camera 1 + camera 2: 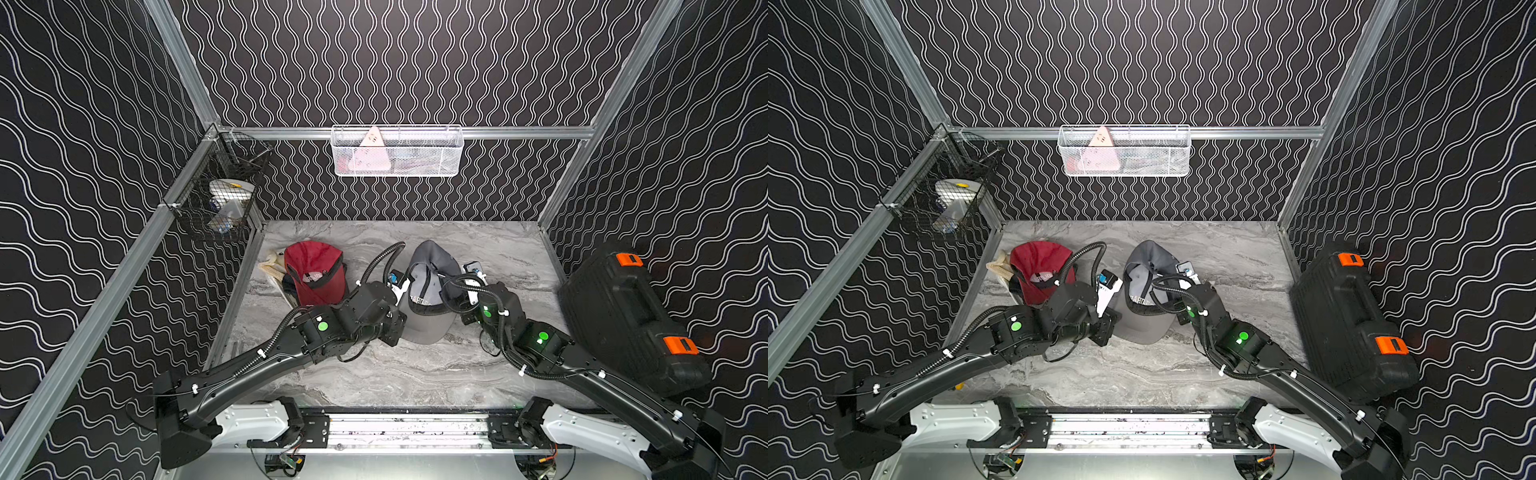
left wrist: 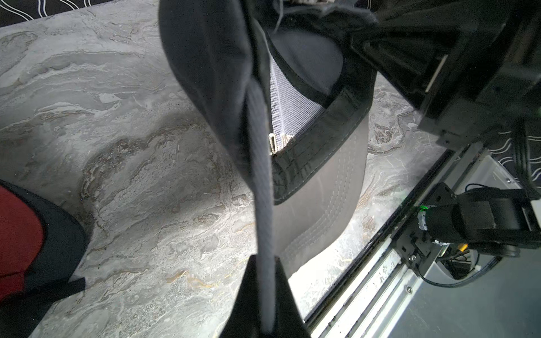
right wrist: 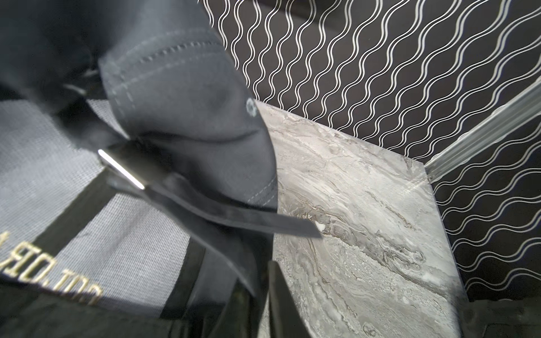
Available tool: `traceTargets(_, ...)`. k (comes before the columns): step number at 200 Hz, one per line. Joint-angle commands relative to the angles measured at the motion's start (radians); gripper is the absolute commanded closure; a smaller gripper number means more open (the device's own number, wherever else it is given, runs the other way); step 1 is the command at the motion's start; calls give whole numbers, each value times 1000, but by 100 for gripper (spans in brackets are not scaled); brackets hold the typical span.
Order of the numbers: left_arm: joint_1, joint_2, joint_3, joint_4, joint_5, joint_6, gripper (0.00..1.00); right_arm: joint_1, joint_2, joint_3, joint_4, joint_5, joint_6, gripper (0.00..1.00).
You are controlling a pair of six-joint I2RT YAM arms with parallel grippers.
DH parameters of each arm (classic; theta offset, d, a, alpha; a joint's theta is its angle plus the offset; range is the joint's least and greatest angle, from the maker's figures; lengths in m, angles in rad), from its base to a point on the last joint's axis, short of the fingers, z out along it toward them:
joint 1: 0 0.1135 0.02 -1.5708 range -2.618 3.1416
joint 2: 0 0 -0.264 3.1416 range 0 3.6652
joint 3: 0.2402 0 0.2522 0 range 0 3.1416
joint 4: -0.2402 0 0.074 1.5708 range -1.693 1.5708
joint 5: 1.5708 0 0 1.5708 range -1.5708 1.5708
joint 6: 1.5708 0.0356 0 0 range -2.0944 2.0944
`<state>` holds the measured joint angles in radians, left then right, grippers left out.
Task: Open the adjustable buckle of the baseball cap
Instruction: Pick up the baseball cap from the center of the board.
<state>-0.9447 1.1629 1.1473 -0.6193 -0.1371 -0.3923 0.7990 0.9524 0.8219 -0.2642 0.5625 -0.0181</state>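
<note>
Grey baseball cap [image 1: 419,328] is held inside-up in the air over the middle of the counter [image 1: 374,374], brim toward the front edge, between my two arms in both top views. Left gripper [image 2: 264,263]: I see its jaws clamped on a fold of the cap's rim. Right gripper [image 3: 254,281]: jaws pinched on cap fabric just beside the metal buckle [image 3: 121,169], strap tail [image 3: 263,224] sticking out loose, and a red cap [image 1: 311,257] lies near the left edge, apart.
</note>
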Motion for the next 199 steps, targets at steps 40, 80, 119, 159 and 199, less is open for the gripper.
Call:
traceTargets(40, -39, -61, -63, 93, -16, -16, 100, -1, -128, -61, 160, 61, 47, 100)
traceTargets(80, -52, -98, -152, 158, 35, -12, 100, -1, -352, -178, 342, 13, 52, 100)
traceTargets(119, -72, -119, -245, 205, 119, 8, 64, -3, -557, -276, 501, -120, 64, 100)
traceTargets(159, -104, -149, -274, 217, 138, 35, 41, -3, -563, -231, 433, -184, 81, 100)
traceTargets(199, -133, -180, -244, 225, 129, 57, 38, -2, -547, -218, 404, -198, 85, 100)
